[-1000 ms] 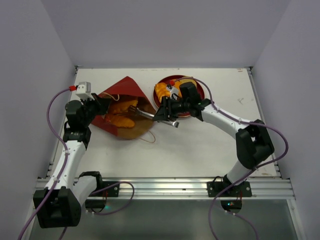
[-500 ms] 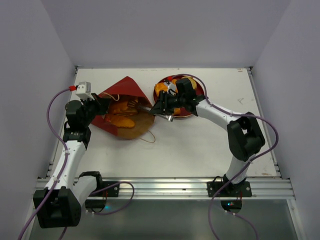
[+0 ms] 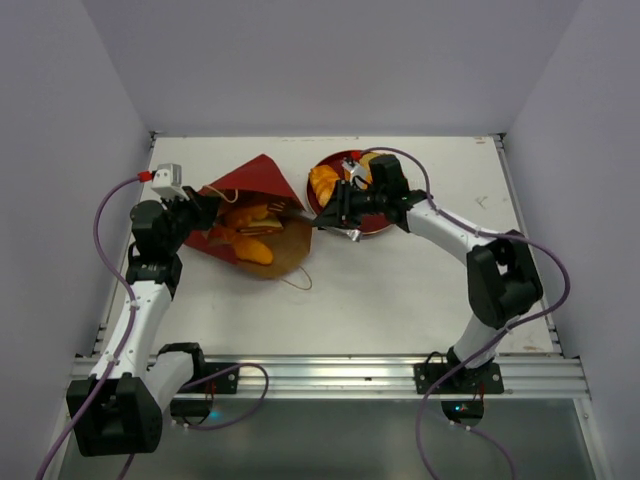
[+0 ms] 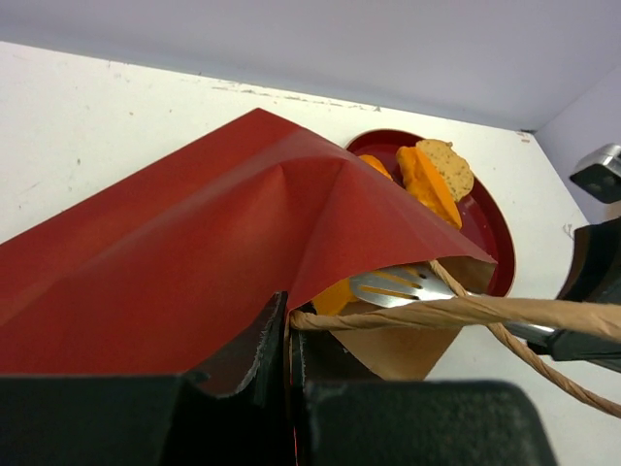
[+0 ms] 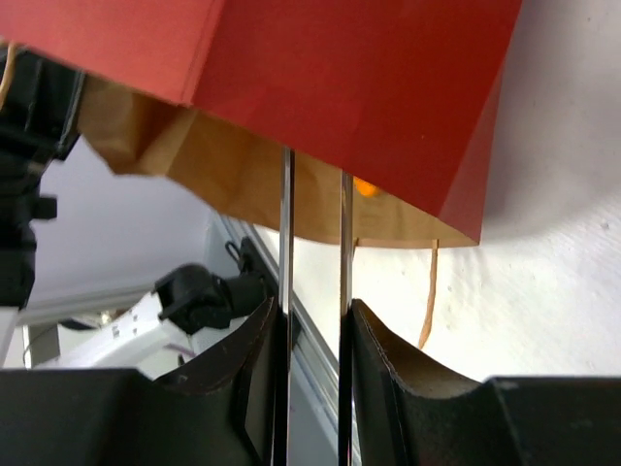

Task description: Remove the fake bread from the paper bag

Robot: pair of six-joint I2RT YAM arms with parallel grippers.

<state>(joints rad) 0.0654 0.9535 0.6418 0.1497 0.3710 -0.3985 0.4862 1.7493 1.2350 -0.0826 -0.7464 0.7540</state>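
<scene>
The dark red paper bag (image 3: 258, 180) lies on its side at the left, mouth facing right. Fake bread (image 3: 245, 228) shows orange inside it. My left gripper (image 3: 200, 213) is shut on the bag's upper mouth edge by the cord handle (image 4: 456, 313). My right gripper (image 3: 340, 212) is shut on metal tongs (image 3: 300, 212) whose tips reach into the bag mouth. In the left wrist view the slotted tong tip (image 4: 398, 284) lies against an orange bread piece (image 4: 335, 296). In the right wrist view the two tong blades (image 5: 287, 233) run between my fingers into the bag (image 5: 369, 78).
A round dark red plate (image 3: 335, 160) sits right of the bag with bread pieces (image 3: 324, 182) on it, partly covered by my right arm. A loose cord handle (image 3: 298, 275) trails on the table below the bag. Grey walls close the left, back and right sides.
The right wrist has moved slightly toward the back while the tong tips stayed in the bag mouth. The tong blades have come closer together. The left gripper keeps its hold.
</scene>
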